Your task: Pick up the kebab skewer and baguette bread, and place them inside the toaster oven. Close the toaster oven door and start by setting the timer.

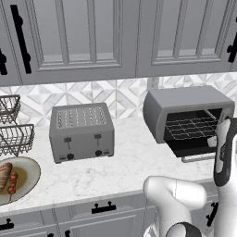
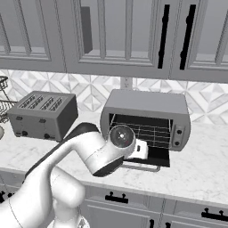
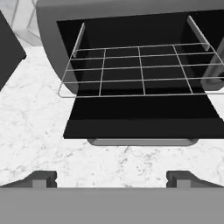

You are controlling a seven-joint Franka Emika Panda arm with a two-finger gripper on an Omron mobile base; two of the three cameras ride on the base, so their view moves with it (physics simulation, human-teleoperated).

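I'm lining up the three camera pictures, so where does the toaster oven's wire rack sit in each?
Left base view: wire rack at right, inside the toaster oven.
Right base view: rack at centre, behind the arm.
Hand view: rack across the upper half.
Shared landmark: the dropped-open toaster oven door beneath it.

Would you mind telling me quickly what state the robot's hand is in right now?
Hand: open and holding nothing, facing the open toaster oven door.
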